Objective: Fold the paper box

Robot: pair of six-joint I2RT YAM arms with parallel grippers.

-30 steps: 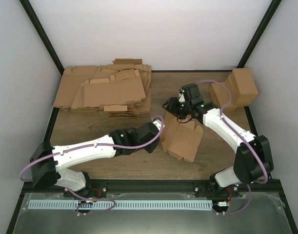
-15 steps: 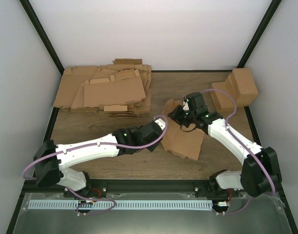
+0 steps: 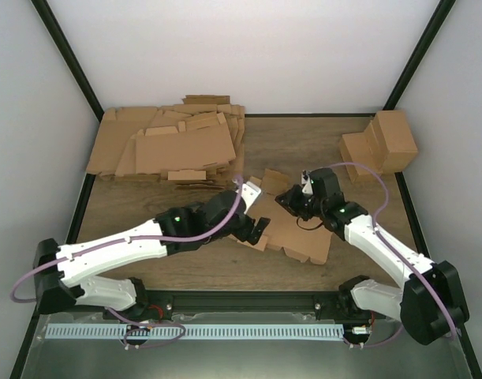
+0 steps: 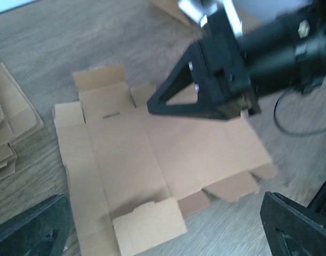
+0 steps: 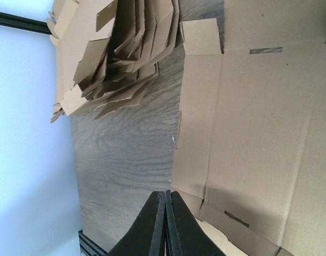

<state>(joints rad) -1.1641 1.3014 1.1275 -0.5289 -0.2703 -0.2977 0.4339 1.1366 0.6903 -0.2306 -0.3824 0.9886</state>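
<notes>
Lying flat, the paper box (image 4: 152, 154) awaits every fold; left gripper (image 4: 163, 226) gapes, right gripper (image 5: 165, 196) is pinched together, empty.

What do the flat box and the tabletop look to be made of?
The paper box: plain brown cardboard, matte, with pressed creases and cut slots. The table: wood or wood-look laminate, judging by the grain; which one is unclear.

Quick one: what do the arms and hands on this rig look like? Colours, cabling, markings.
Both arms, the left arm and the right arm, have white link shells, black joint housings and small green status lights. A lilac cable loops loosely along each. No printed markings can be read. The left hand and the right hand are all black. The right one's fingers are flat triangular frames with a cut-out.
</notes>
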